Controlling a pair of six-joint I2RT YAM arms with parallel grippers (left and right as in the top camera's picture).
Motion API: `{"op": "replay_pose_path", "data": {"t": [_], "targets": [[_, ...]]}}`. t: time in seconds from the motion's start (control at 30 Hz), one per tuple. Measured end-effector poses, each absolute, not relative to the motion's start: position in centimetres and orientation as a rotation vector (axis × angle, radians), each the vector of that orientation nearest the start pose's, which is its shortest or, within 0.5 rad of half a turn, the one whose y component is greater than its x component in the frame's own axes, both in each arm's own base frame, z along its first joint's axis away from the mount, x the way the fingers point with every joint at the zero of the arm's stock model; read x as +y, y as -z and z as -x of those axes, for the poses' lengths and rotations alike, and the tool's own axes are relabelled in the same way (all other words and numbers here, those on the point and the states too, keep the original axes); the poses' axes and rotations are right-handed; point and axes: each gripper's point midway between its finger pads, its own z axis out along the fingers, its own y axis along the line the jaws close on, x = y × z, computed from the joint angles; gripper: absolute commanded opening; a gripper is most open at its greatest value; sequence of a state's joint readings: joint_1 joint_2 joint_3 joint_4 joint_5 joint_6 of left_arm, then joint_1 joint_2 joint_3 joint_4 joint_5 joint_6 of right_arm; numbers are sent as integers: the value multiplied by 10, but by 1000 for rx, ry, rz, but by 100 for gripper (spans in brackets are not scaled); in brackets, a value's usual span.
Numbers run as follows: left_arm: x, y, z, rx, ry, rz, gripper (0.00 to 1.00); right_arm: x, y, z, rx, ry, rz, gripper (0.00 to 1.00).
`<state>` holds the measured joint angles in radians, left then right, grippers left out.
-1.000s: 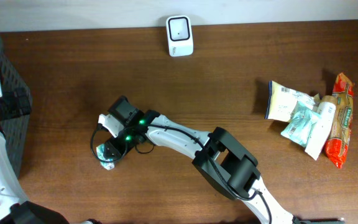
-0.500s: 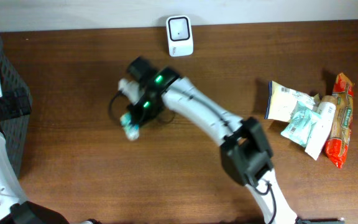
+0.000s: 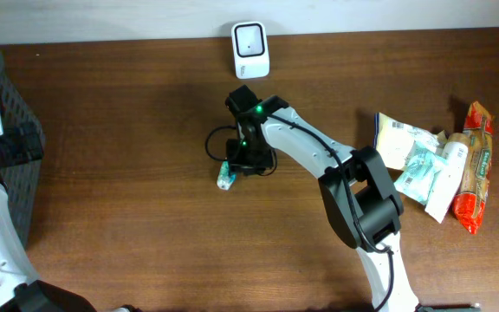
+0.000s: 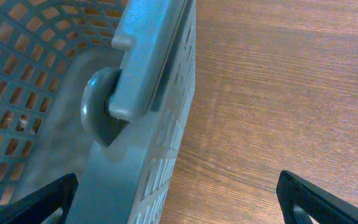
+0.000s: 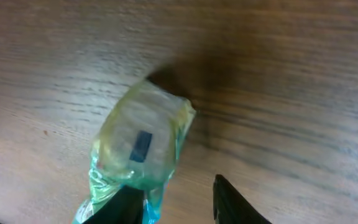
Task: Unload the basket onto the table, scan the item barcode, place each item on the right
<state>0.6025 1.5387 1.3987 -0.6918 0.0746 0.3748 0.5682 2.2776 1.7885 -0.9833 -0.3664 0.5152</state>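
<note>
Mid-table, below the scanner [image 3: 250,49]: packet [image 3: 225,179], small, green, lying on the wood just beside the right gripper [image 3: 249,156]; that gripper's fingers [image 5: 126,208] are standing apart with bare wood between them, the packet's tail beside one finger, nothing clamped; left gripper [image 4: 178,202] is hanging wide apart at the basket [image 4: 160,143] rim, idle. Step judged: bringing the packet to the scanner; barcode side too blurred to tell. Next move is calling for a grip on the packet, then a lift toward the scanner's window.

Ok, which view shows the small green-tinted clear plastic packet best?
Right wrist: the small green-tinted clear plastic packet sits large at centre, dark label visible. Overhead shows only a tiny end beside the right gripper. Left wrist shows none of it.
</note>
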Motion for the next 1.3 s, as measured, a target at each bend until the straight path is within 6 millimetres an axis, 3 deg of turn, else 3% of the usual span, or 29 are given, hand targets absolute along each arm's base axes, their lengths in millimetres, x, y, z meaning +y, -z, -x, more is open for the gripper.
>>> {"op": "replay_pose_path", "data": {"t": [0.07, 0.1, 0.17, 0.2, 0.23, 0.33, 0.43, 0.53, 0.63, 0.77, 0.87, 0.9, 1.03, 1.13, 1.3], "targets": [[232, -221, -360, 2420, -362, 241, 99, 289, -25, -349, 3229, -571, 159, 43], [232, -221, -360, 2420, -362, 241, 99, 286, -32, -351, 3226, -577, 186, 50], [232, -221, -360, 2419, -362, 241, 99, 281, -59, -367, 3175, -601, 279, 60], [232, -221, -360, 2419, -362, 241, 99, 282, -83, -387, 3073, -635, 382, 60], [232, -221, -360, 2420, -362, 241, 99, 282, -91, -394, 3034, -643, 416, 60], [232, -221, -360, 2419, -362, 241, 99, 288, -100, -413, 2896, -656, 578, 55], [232, -221, -360, 2419, -362, 241, 99, 298, -104, -426, 2805, -668, 628, 55], [232, -221, -360, 2419, -362, 241, 99, 308, -99, -433, 2761, -676, 657, 47], [232, -221, -360, 2419, -362, 241, 99, 318, -72, -429, 2798, -671, 687, 45], [232, -221, -360, 2419, -362, 241, 99, 336, -32, -407, 2872, -629, 766, 42], [232, -221, -360, 2420, -362, 241, 99, 326, -22, -397, 2936, -482, 767, 36], [232, -221, -360, 2419, -362, 241, 99, 313, -19, -394, 2980, -416, 746, 36], [232, -221, -360, 2419, -362, 241, 99, 278, -15, -388, 3097, -312, 663, 37], [232, -221, -360, 2419, -362, 241, 99, 265, -17, -388, 3133, -302, 626, 41], [232, -221, -360, 2420, -362, 241, 99, 252, -58, -401, 3120, -362, 624, 44]]}}
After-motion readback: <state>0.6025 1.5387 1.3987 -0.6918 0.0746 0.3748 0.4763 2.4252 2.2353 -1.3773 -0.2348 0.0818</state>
